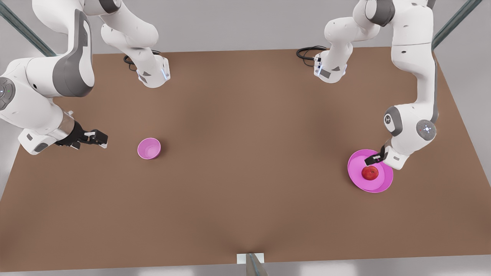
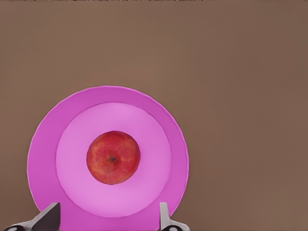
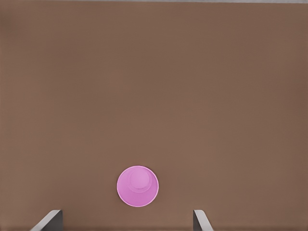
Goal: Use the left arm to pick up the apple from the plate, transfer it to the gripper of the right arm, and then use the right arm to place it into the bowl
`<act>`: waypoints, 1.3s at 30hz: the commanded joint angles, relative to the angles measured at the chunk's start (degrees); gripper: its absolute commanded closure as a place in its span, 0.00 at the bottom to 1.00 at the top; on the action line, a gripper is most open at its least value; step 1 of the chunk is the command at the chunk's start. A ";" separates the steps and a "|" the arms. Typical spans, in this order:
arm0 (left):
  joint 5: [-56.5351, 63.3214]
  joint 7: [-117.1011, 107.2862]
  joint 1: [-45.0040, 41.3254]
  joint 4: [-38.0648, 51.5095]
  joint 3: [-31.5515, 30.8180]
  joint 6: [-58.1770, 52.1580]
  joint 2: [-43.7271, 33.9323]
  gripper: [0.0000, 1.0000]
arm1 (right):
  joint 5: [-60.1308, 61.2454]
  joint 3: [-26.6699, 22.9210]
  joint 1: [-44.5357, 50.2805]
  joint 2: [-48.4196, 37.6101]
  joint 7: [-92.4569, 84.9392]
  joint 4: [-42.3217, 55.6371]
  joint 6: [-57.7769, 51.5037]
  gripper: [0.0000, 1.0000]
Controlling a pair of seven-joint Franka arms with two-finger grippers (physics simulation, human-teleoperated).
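A small red apple (image 1: pixel 370 173) (image 2: pixel 113 158) lies in the middle of the flat pink plate (image 1: pixel 384 185) (image 2: pixel 42 144) on the front view's right. My left gripper (image 1: pixel 374 158) (image 2: pixel 107 219) hovers over the plate's far rim, just above the apple, open and holding nothing. The small pink bowl (image 1: pixel 149 148) (image 3: pixel 137 186) stands empty on the front view's left. My right gripper (image 1: pixel 96 138) (image 3: pixel 126 220) waits beside it, farther to the left and above the table, open and empty.
The brown table (image 1: pixel 245 184) carries both arm bases (image 1: pixel 153 74) (image 1: pixel 330 69) at its far edge, each with a black cable. A small white bracket (image 1: pixel 250 259) sits at the near edge. Bare tabletop lies between bowl and plate.
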 commanded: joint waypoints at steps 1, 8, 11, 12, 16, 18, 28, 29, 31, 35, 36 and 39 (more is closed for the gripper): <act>0.25 7.49 0.02 -0.61 0.08 9.34 0.59 0.00 | 0.05 0.01 0.01 -0.06 0.06 0.03 0.03 0.00; 0.25 8.28 0.98 -3.51 0.17 14.44 4.54 0.00 | 0.05 0.01 0.01 -0.06 0.06 -0.06 -0.05 0.00; 0.25 8.19 0.98 -3.34 0.17 16.38 6.39 0.00 | 0.05 0.01 -0.08 -0.06 0.06 -0.06 0.03 0.00; 0.25 8.19 0.98 -3.25 0.17 16.99 6.74 0.00 | 0.05 0.01 -0.08 0.02 0.06 -0.06 -0.05 0.00; 0.17 8.19 0.98 -2.90 0.08 19.63 8.85 0.00 | 0.05 0.01 -0.08 0.20 0.06 -0.06 -0.05 0.00; 0.17 8.19 0.98 -2.37 0.17 19.72 9.90 0.00 | 0.05 0.01 -0.08 0.20 -0.02 -0.06 -0.05 0.00; 0.17 8.19 0.81 -2.37 0.08 22.88 12.72 0.00 | 0.14 0.01 -0.08 0.29 0.06 -0.06 -0.14 0.00; 0.17 8.19 0.81 -2.37 0.08 22.88 12.72 0.00 | 0.93 0.01 -0.25 0.29 -0.03 -0.06 -0.14 0.00; 0.17 8.19 0.63 -2.37 0.08 22.88 12.71 0.00 | 1.10 0.01 -0.25 0.29 -0.03 -0.06 -0.14 0.00; 0.08 8.19 0.63 -2.37 0.08 23.23 12.98 0.10 | 1.10 0.01 -0.25 0.29 -0.03 -0.06 -0.23 0.00; 0.08 8.19 0.63 -2.37 0.08 23.32 12.98 0.10 | 1.10 0.01 -0.25 0.29 -0.03 -0.06 -0.23 0.00; 0.08 8.19 0.81 -2.37 0.08 23.32 13.07 0.14 | 1.10 0.01 -0.34 0.29 -0.03 -0.06 -0.23 0.00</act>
